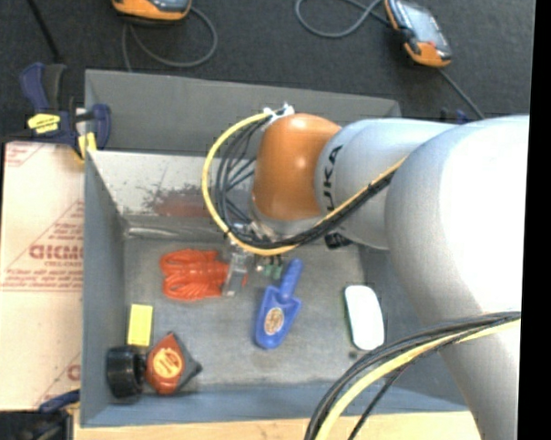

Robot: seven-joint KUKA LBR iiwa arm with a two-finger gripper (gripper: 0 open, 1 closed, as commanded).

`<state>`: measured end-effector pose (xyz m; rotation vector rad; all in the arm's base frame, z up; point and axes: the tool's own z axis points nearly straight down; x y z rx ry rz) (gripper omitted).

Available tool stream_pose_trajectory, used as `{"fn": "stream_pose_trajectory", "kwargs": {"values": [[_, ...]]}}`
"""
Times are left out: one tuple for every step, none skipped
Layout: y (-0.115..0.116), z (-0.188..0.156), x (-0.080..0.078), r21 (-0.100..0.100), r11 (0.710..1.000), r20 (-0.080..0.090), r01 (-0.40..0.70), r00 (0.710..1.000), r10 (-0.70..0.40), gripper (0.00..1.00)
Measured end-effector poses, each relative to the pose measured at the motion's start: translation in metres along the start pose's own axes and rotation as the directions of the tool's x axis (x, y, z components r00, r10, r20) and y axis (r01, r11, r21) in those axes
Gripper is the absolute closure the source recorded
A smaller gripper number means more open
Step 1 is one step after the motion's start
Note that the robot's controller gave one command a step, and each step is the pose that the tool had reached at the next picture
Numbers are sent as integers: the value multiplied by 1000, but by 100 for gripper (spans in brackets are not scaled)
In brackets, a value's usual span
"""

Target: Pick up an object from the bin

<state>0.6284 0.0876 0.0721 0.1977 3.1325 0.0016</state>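
Note:
My gripper [242,266] hangs low in the middle of the bin, mostly hidden under the orange wrist cover. It sits between two things. Just to its left lies a red-orange ribbed object [193,274], whose right end reaches up to the gripper. Just to its right and below lies a blue tool with a round orange label [277,308], pointing up toward the gripper. I cannot make out anything held.
A white oval object [364,317] lies at the right. At the front left are a yellow block [140,324], an orange tape measure [169,364] and a black roll [121,371]. The arm covers the bin's back right part.

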Motion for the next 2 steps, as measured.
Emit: {"fn": "stream_pose_trajectory", "kwargs": {"values": [[0,0,0,0,1000,0,0,1000,0,100],[-11,-45,7,2,1000,-8,3,1000,-3,100]]}}
